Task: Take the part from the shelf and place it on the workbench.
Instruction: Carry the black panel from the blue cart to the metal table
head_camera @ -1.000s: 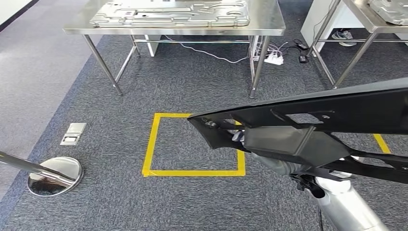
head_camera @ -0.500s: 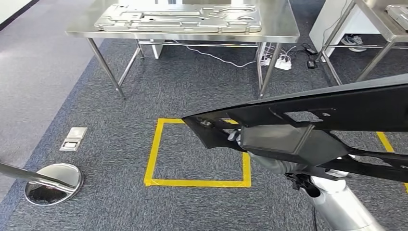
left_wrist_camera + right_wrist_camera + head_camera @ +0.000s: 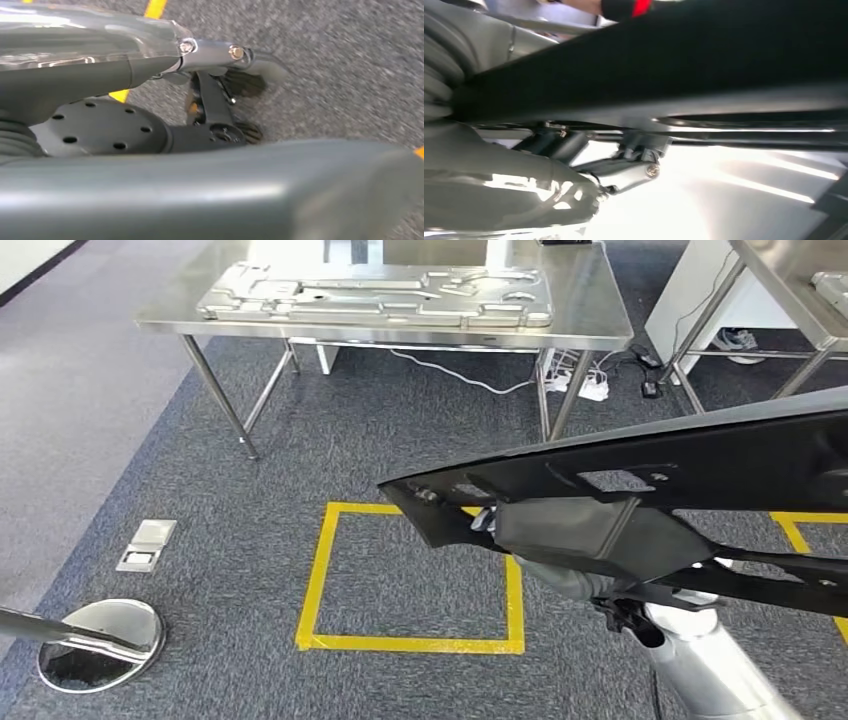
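Note:
A long black moulded part [image 3: 700, 465] stretches across the right half of the head view, above the carpet. My right hand [image 3: 487, 521] grips it from underneath near its left end, mostly hidden by the part. In the right wrist view the black part [image 3: 674, 65] lies right against the hand [image 3: 624, 167]. The steel workbench [image 3: 590, 330] stands ahead at the top of the head view, with a silver stamped panel [image 3: 380, 295] lying on it. My left hand [image 3: 215, 100] hangs over the carpet and holds nothing.
A yellow tape square [image 3: 318, 570] marks the carpet in front of the bench. A second steel table [image 3: 790, 285] stands at the right. A power strip and cables [image 3: 590, 390] lie under the bench. A floor socket [image 3: 146, 545] and a shiny round base [image 3: 95, 640] sit at the left.
The whole picture has shifted: the camera has moved toward the workbench, which now shows more of its top. The black part stays in my right hand.

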You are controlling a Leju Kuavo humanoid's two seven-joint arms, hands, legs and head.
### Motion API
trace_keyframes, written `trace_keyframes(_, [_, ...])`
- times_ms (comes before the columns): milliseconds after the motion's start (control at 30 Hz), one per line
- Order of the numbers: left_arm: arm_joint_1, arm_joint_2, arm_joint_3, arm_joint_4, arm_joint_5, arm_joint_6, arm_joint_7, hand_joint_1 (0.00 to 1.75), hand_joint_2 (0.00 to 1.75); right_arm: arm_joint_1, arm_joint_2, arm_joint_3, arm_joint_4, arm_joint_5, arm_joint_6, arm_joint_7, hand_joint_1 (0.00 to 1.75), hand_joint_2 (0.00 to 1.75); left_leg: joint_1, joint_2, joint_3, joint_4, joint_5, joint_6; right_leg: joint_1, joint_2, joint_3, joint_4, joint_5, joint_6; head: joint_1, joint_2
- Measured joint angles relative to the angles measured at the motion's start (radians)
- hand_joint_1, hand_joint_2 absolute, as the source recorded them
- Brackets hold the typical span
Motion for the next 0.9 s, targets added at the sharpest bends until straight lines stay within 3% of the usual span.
trace_keyframes(67, [-0.003, 0.0, 0.0, 0.0, 0.0, 0.0, -0.001, 0.0, 1.75, -0.003, 0.001, 0.0, -0.002, -0.001, 0.0, 0.0, 1.75, 1.75, 0.001, 0.002, -0.016, 0.048, -0.01, -0.009, -0.008, -0.003, 0.018, -0.007, -0.007, -0.01, -0.002, 0.0])
trace_keyframes(100, [-0.005, 0.0, 0.0, 0.0, 0.0, 0.0, -0.001, 0.0, 1.75, -0.005, 0.001, 0.0, -0.003, -0.001, 0.0, -0.001, 1.75, 1.75, 0.004, 0.004, -0.043, 0.098, -0.025, -0.016, -0.011, -0.005, 0.027, -0.009, -0.012, -0.012, -0.003, 0.0])
trace_keyframes(200, [-0.005, 0.0, -0.001, 0.0, 0.0, 0.0, -0.001, 0.0, 1.75, -0.005, 0.002, 0.001, -0.002, -0.002, 0.0, -0.001, 1.75, 1.75, 0.02, 0.007, -0.164, 0.267, -0.085, -0.038, -0.015, -0.007, 0.046, -0.01, -0.031, -0.013, -0.004, 0.0])
trace_keyframes(233, [-0.003, 0.0, -0.001, 0.0, 0.0, 0.0, -0.001, 0.0, 1.75, -0.005, 0.002, 0.001, -0.002, -0.002, 0.0, -0.001, 1.75, 1.75, 0.024, 0.007, -0.188, 0.281, -0.078, -0.043, -0.017, -0.006, 0.054, -0.01, -0.038, -0.011, -0.004, 0.0])
trace_keyframes(267, [-0.001, 0.0, -0.001, 0.0, 0.0, 0.0, -0.001, 0.0, 1.75, -0.005, 0.002, 0.001, -0.002, -0.002, 0.0, -0.001, 1.75, 1.75, 0.027, 0.008, -0.194, 0.259, -0.047, -0.046, -0.019, -0.006, 0.064, -0.01, -0.046, -0.007, -0.004, 0.0])
trace_keyframes(333, [0.0, 0.0, -0.001, 0.0, 0.0, 0.0, -0.001, 0.0, 1.75, -0.006, 0.002, 0.001, -0.001, -0.002, 0.0, -0.001, 1.75, 1.75, 0.031, 0.011, -0.169, 0.145, 0.05, -0.052, -0.026, -0.006, 0.088, -0.011, -0.062, 0.004, -0.004, 0.0])
trace_keyframes(367, [0.0, 0.0, -0.001, 0.0, 0.0, 0.0, -0.001, 0.0, 1.75, -0.007, 0.003, 0.001, -0.001, -0.002, 0.0, -0.001, 1.75, 1.75, 0.029, 0.015, -0.158, 0.091, 0.074, -0.052, -0.028, -0.007, 0.097, -0.011, -0.068, 0.01, -0.005, 0.0])
trace_keyframes(400, [0.0, 0.0, -0.001, 0.0, 0.0, 0.0, -0.001, 0.0, 1.75, -0.007, 0.004, 0.001, -0.001, -0.002, 0.0, -0.001, 1.75, 1.75, 0.027, 0.017, -0.151, 0.057, 0.09, -0.049, -0.028, -0.007, 0.102, -0.012, -0.074, 0.017, -0.005, 0.0])
trace_keyframes(500, [0.002, 0.0, -0.001, 0.0, 0.0, 0.0, 0.0, 0.0, 1.75, -0.009, 0.005, 0.001, -0.001, -0.002, 0.0, 0.0, 1.75, 1.75, 0.02, 0.019, -0.151, 0.044, 0.09, -0.028, -0.026, -0.007, 0.11, -0.018, -0.087, 0.04, -0.006, 0.0])
trace_keyframes(567, [0.001, 0.0, -0.001, 0.0, 0.0, 0.0, -0.001, 0.0, 1.75, -0.011, 0.005, 0.001, -0.001, -0.002, 0.0, 0.0, 1.75, 1.75, 0.021, 0.018, -0.144, 0.04, 0.089, -0.013, -0.027, -0.007, 0.107, 0.002, -0.105, 0.046, -0.005, 0.0])
trace_keyframes(633, [-0.001, 0.0, -0.001, 0.0, 0.0, 0.0, -0.002, 0.0, 1.75, -0.012, 0.005, 0.0, -0.001, -0.002, 0.0, 0.0, 1.75, 1.75, 0.018, 0.018, -0.133, 0.036, 0.083, 0.003, -0.022, -0.005, 0.055, 0.106, -0.154, 0.043, -0.005, 0.0])
trace_keyframes(700, [-0.001, 0.0, -0.001, 0.0, 0.0, 0.0, -0.002, 0.0, 1.75, -0.01, 0.004, 0.001, 0.0, -0.002, 0.0, 0.0, 1.75, 1.75, 0.011, 0.017, -0.124, 0.036, 0.074, 0.015, -0.013, -0.003, -0.029, 0.242, -0.196, 0.037, -0.005, 0.0])
trace_keyframes(733, [-0.001, 0.0, -0.001, 0.0, 0.0, 0.0, -0.002, 0.0, 1.75, -0.008, 0.004, 0.001, 0.0, -0.002, 0.0, 0.0, 1.75, 1.75, 0.006, 0.016, -0.118, 0.036, 0.068, 0.018, -0.009, -0.003, -0.058, 0.276, -0.191, 0.033, -0.005, 0.0])
trace_keyframes(767, [0.0, 0.0, -0.001, 0.0, 0.0, 0.0, -0.002, 0.0, 1.75, -0.008, 0.004, 0.001, 0.001, -0.002, 0.0, 0.0, 1.75, 1.75, 0.002, 0.015, -0.11, 0.036, 0.062, 0.021, -0.004, -0.002, -0.068, 0.272, -0.166, 0.027, -0.005, 0.0])
trace_keyframes(833, [0.0, -0.001, -0.001, 0.0, 0.0, 0.0, -0.002, 0.0, 1.75, -0.007, 0.004, 0.001, 0.001, -0.002, 0.0, 0.0, 1.75, 1.75, -0.007, 0.011, -0.088, 0.036, 0.046, 0.023, 0.008, 0.0, -0.039, 0.162, -0.075, 0.006, -0.005, 0.0])
trace_keyframes(867, [-0.001, -0.002, -0.001, 0.0, 0.0, 0.0, -0.002, 0.0, 1.75, -0.008, 0.005, 0.0, 0.001, -0.002, 0.0, 0.0, 1.75, 1.75, -0.011, 0.01, -0.08, 0.037, 0.038, 0.021, 0.014, 0.0, -0.018, 0.103, -0.04, -0.006, -0.007, 0.0])
trace_keyframes(900, [-0.002, -0.003, -0.001, 0.0, 0.0, 0.0, -0.002, 0.0, 1.75, -0.008, 0.005, 0.0, 0.0, -0.002, 0.0, 0.0, 1.75, 1.75, -0.013, 0.009, -0.075, 0.037, 0.031, 0.018, 0.019, 0.001, 0.0, 0.056, -0.023, -0.014, -0.008, 0.0])
